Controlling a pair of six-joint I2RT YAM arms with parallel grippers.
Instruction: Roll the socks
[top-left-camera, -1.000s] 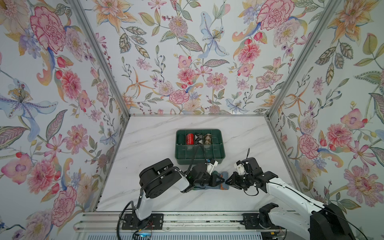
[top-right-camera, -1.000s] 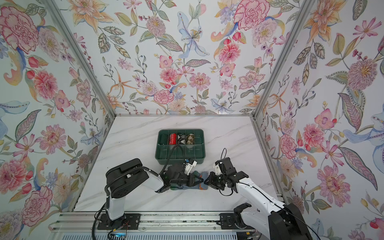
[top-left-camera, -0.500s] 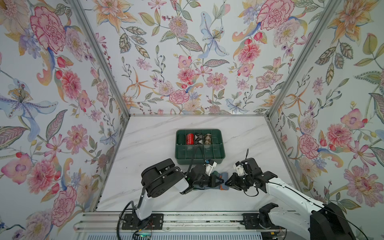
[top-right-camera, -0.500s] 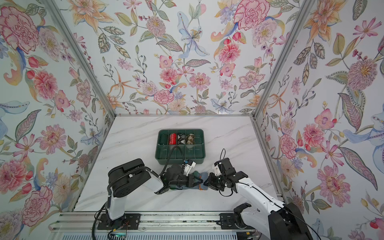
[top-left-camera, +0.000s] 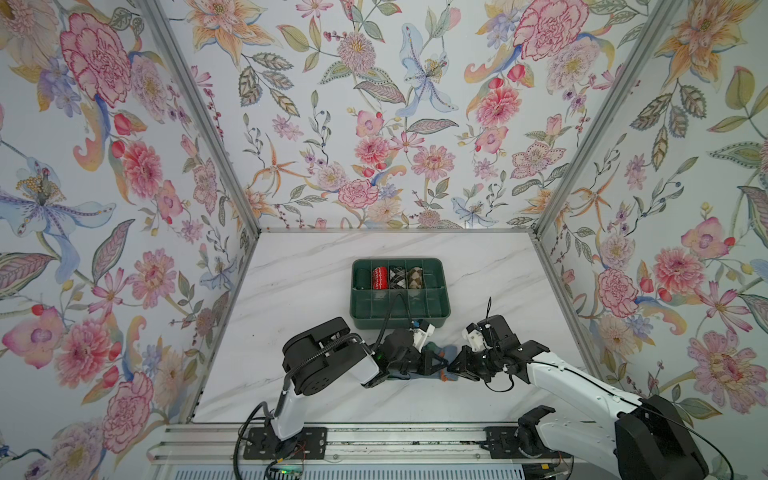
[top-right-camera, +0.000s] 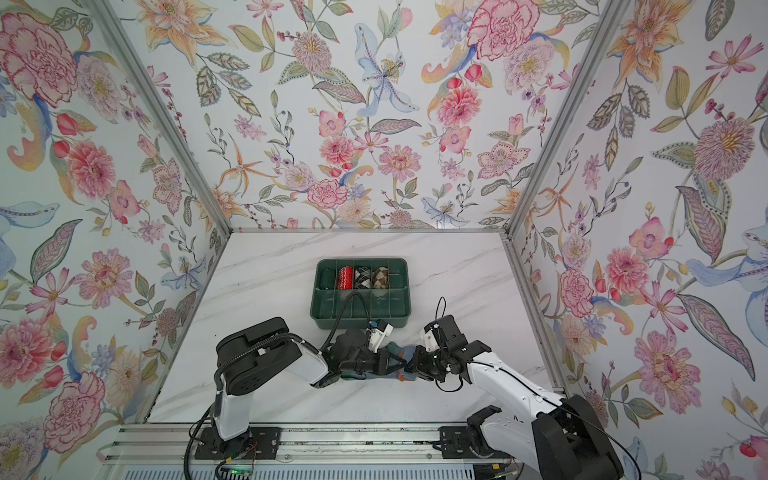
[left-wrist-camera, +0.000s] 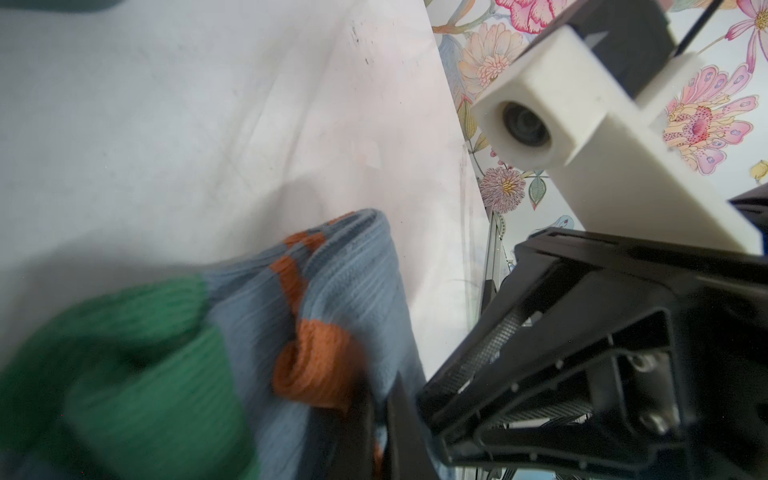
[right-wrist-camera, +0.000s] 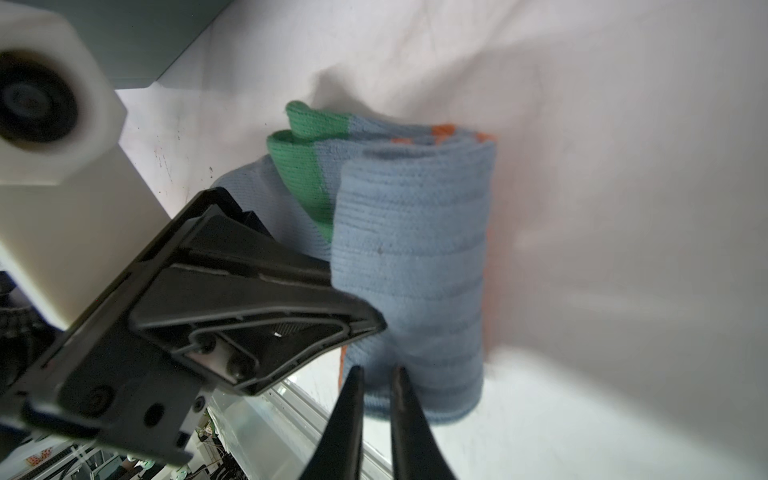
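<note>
The socks (top-left-camera: 437, 348) are a grey-blue ribbed roll with green and orange parts, lying near the table's front edge between my two grippers in both top views (top-right-camera: 396, 352). My left gripper (left-wrist-camera: 384, 415) is shut on the fabric beside a curled orange cuff (left-wrist-camera: 316, 365). In the right wrist view the roll (right-wrist-camera: 411, 270) lies flat. My right gripper (right-wrist-camera: 377, 372) has its tips at the roll's near edge, the jaws a narrow slit apart. Whether they pinch fabric does not show. The two grippers meet tip to tip, left (top-left-camera: 444, 365) and right (top-left-camera: 454, 368).
A dark green divided tray (top-left-camera: 399, 308) stands just behind the grippers. Its back row holds a red patterned bundle (top-left-camera: 379, 277), a black-white argyle bundle (top-left-camera: 395, 277) and a brown argyle bundle (top-left-camera: 414, 277). Floral walls close in the marble table (top-left-camera: 316, 291) on three sides.
My right jaws have drawn a little closer together at the roll. Both arms have stayed almost where they were, the left still gripping the socks.
</note>
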